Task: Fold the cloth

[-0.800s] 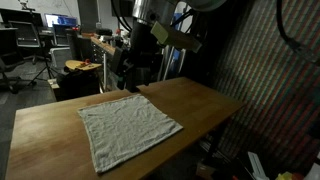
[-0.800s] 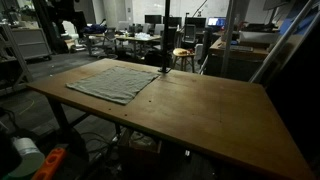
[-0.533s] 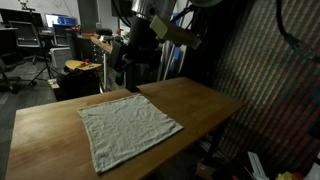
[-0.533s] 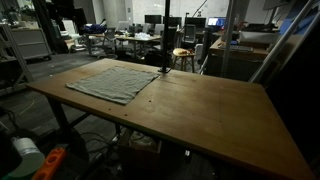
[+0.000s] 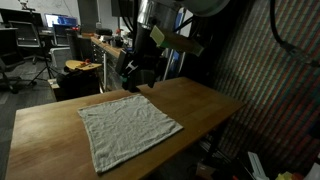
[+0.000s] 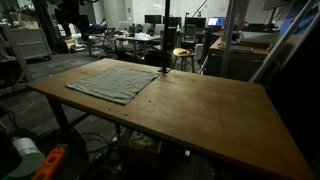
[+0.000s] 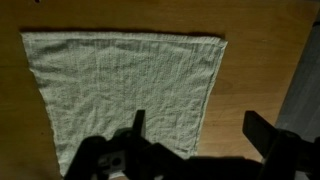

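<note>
Hovering with my tool (image 7: 194,122) spread wide and empty above the cloth (image 7: 115,85), which lies flat on the bench (image 7: 262,60), I judge one corner should be pinched cleanly, clear of the wood, then carried across.

Wide bare table (image 6: 215,115) is lying open beside the flat cloth (image 6: 112,82), which is hardly rising above the wood.
</note>
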You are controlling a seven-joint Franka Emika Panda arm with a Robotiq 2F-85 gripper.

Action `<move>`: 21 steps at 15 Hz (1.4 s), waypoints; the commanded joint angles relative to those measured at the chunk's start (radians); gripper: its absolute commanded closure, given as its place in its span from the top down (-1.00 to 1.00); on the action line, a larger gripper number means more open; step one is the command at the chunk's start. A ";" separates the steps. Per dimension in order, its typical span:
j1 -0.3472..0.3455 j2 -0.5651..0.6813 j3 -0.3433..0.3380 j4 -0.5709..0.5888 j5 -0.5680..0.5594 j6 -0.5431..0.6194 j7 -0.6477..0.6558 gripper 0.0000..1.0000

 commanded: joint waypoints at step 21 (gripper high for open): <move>-0.154 0.065 -0.205 -0.279 0.254 0.207 0.068 1.00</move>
